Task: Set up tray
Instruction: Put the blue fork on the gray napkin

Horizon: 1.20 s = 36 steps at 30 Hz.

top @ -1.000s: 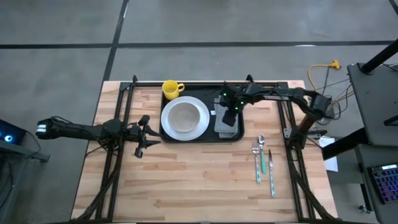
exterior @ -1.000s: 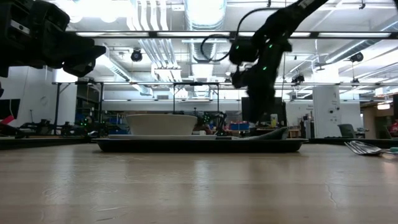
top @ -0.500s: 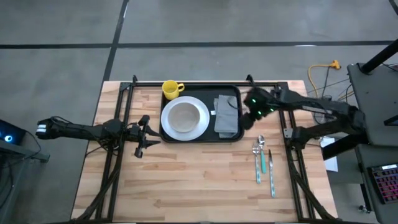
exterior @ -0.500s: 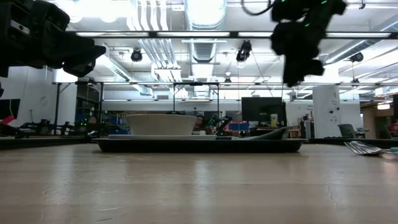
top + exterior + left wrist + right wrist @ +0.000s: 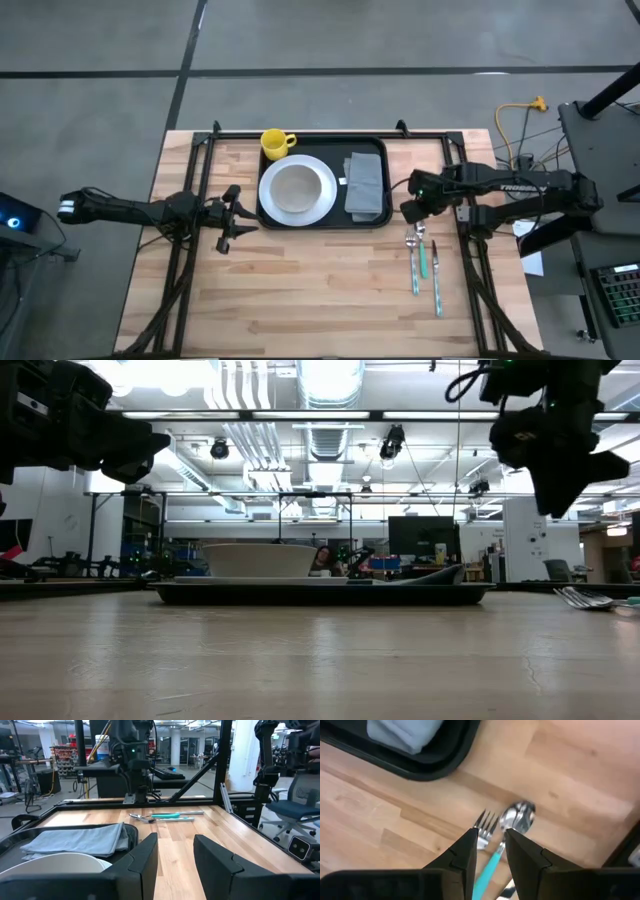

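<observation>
The right tool (image 5: pixel 409 211) hangs above the bench (image 5: pixel 320 290) right of centre in the high view, just off the tray's right edge and over the tips of the fork (image 5: pixel 482 827) and spoon (image 5: pixel 517 817). Its fingers (image 5: pixel 465 852) stand a narrow gap apart with nothing between them. A knife (image 5: pixel 436 275) lies beside the cutlery, all on bare wood below the tool.

The left tool (image 5: pixel 230 218) waits at the left of the frame, just clear of the tray's left edge, its fingers (image 5: pixel 145 860) parted and empty.

The tray (image 5: pixel 378 218) sits at upper centre, its far edge near the bench's back edge. It carries a white plate (image 5: pixel 298 189), a grey folded napkin (image 5: pixel 365 186) and, at its upper left corner, a yellow mug (image 5: pixel 276 143). The lower half of the bench is open wood
</observation>
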Tool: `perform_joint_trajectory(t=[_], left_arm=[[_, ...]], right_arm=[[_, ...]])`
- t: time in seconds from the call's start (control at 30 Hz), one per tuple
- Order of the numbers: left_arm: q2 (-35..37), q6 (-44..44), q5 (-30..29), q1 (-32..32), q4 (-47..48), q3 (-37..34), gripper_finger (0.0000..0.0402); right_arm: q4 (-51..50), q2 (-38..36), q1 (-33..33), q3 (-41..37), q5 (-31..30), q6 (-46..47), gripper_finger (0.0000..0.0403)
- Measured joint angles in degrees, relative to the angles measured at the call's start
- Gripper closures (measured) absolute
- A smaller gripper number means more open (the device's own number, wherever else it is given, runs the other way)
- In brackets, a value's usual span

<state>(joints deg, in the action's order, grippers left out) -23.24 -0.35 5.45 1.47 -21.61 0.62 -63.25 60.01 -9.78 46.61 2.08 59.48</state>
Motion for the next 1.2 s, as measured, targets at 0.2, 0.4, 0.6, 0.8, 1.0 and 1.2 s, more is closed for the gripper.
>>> perform_joint_trajectory(t=[0.2, 0.4, 0.6, 0.8, 1.0, 1.2], left_arm=[[0.0, 0.0, 0.0, 0.0, 0.0, 0.0, 0.0294], [0.0, 0.0, 0.0, 0.0, 0.0, 0.0, 0.0294], [0.0, 0.0, 0.0, 0.0, 0.0, 0.0, 0.0294], [0.0, 0.0, 0.0, 0.0, 0.0, 0.0, 0.0294], [0.0, 0.0, 0.0, 0.0, 0.0, 0.0, 0.0294], [0.0, 0.0, 0.0, 0.0, 0.0, 0.0, 0.0294]], right_arm=[[-0.4, 0.9, 6.2, 0.0, -0.3, 11.8, 0.0305], [-0.5, 3.1, 13.7, -0.2, 0.7, 23.0, 0.0311], [-0.2, 6.9, 20.7, -0.2, 0.9, 32.4, 0.0320], [6.3, 12.5, 25.1, -0.3, 0.9, 36.8, 0.0323], [11.7, 18.5, 26.8, -0.3, 2.1, 37.6, 0.0315], [12.5, 22.4, 26.8, -0.3, 4.0, 38.0, 0.0312]])
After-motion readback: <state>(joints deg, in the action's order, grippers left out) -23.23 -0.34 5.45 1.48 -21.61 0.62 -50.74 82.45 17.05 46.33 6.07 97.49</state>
